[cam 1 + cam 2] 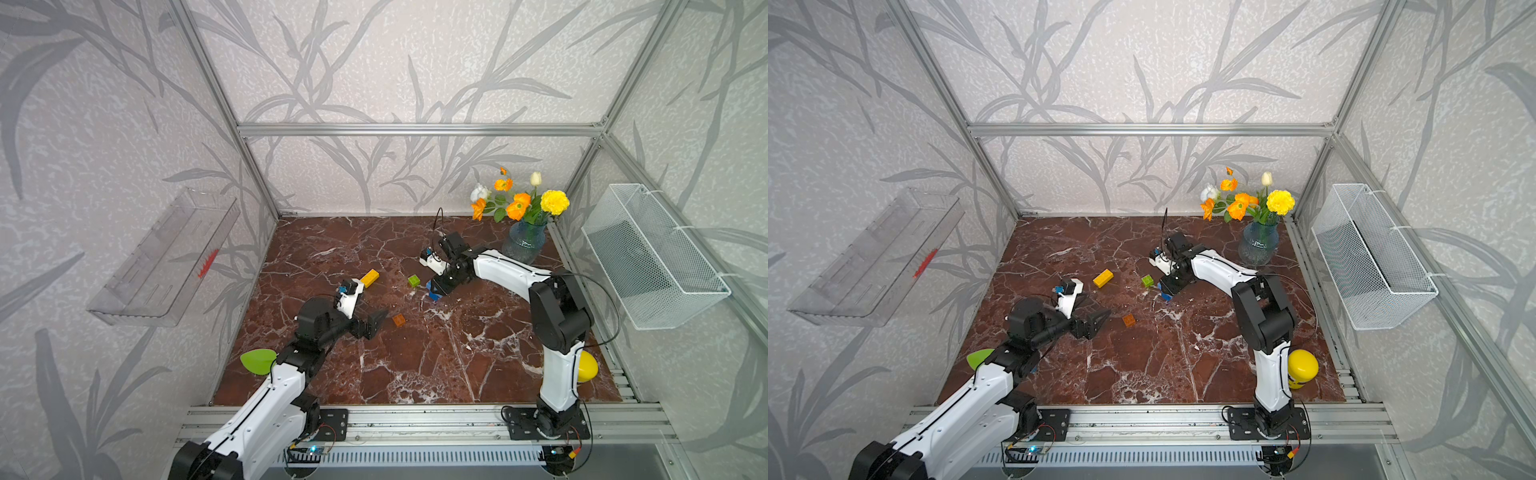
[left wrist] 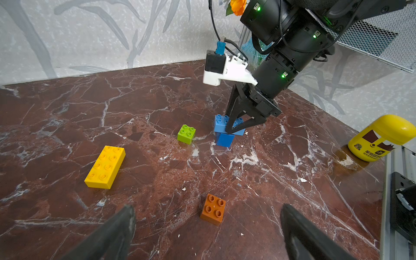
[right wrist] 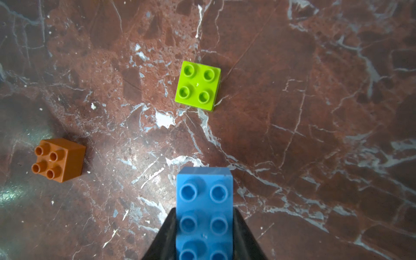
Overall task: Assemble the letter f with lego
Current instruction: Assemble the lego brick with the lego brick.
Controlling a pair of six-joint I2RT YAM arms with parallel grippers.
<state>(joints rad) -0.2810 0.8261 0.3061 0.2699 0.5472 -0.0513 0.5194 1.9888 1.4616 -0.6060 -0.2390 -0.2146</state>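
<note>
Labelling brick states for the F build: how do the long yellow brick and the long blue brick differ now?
Support: the long yellow brick lies flat on the table; the long blue brick rests on top of the small blue brick.
Grip: the yellow one is free; the blue one is clamped between the fingers of the right gripper.
Colour: yellow versus blue.
Shared: both two-by-four bricks, studs up.

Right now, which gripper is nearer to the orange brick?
Right. The left gripper hovers open high above the table; the right gripper is nearer to the orange brick, shut on the long blue brick.
</note>
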